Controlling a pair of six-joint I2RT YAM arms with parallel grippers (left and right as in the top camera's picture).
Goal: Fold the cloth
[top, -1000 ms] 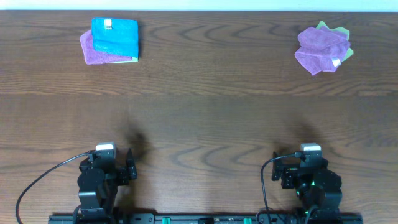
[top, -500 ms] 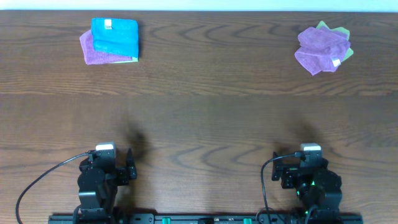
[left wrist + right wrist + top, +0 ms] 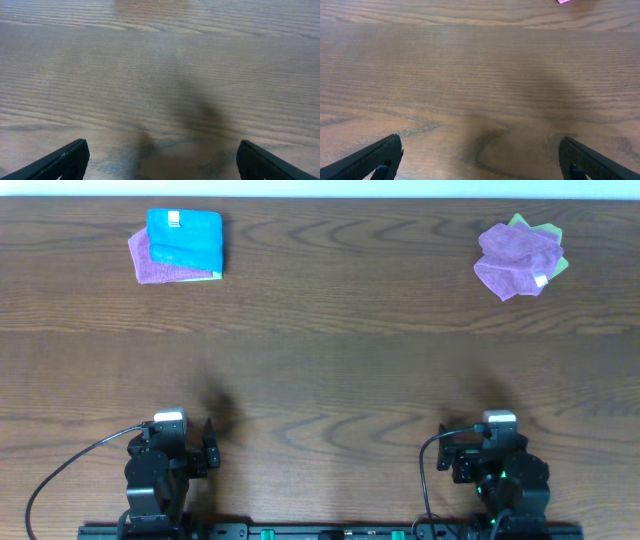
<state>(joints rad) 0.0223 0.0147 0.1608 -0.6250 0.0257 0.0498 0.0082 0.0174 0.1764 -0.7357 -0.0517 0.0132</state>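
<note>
A crumpled pile of cloths (image 3: 518, 258), purple on top of green, lies at the far right of the table. A folded stack (image 3: 178, 246) lies at the far left, a blue cloth on a purple one. My left gripper (image 3: 185, 442) rests at the near left edge, open and empty; its wrist view shows both fingertips (image 3: 161, 162) wide apart over bare wood. My right gripper (image 3: 492, 442) rests at the near right edge, open and empty, its fingertips (image 3: 480, 159) wide apart. A pink scrap of the pile shows at the top of the right wrist view (image 3: 563, 1).
The brown wooden table (image 3: 330, 370) fills the view. Cables loop from both wrists back toward the near edge.
</note>
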